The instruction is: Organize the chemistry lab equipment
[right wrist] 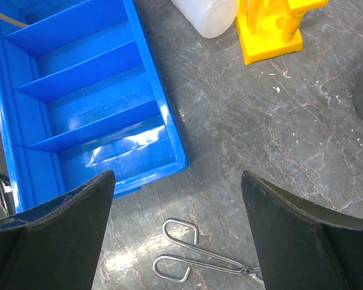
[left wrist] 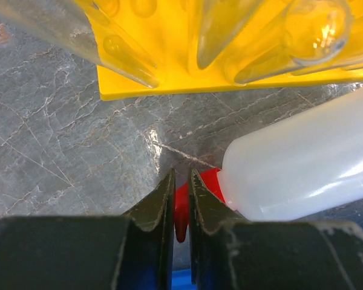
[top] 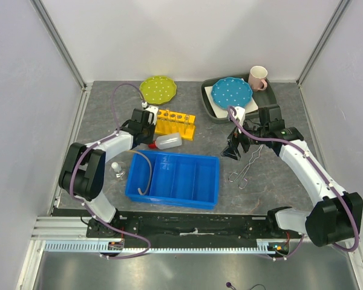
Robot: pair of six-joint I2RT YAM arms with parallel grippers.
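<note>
Between the tips of the left gripper point(left wrist: 180, 181) sits the red cap point(left wrist: 213, 181) of the squeeze bottle point(left wrist: 302, 163). The jaws are pressed almost together and pinch the cap's nozzle end, while the white body lies on its side off to their right. Just beyond the jaws stands the yellow test-tube rack point(left wrist: 169, 78), with clear tubes point(left wrist: 218, 30) leaning out of its holes. Back from the jaws, towards the arm's base, is the blue divided tray point(top: 169, 201), where the tan rubber tube point(top: 150, 172) curls in the end compartment. The step in hand appears to be gripping the bottle. The next move is to open the jaws again, leaving the bottle on the table by the rack. The right gripper point(right wrist: 176, 178) has its jaws spread wide and empty, with the metal tongs point(right wrist: 187, 260) on the table under the gap between them.
</note>
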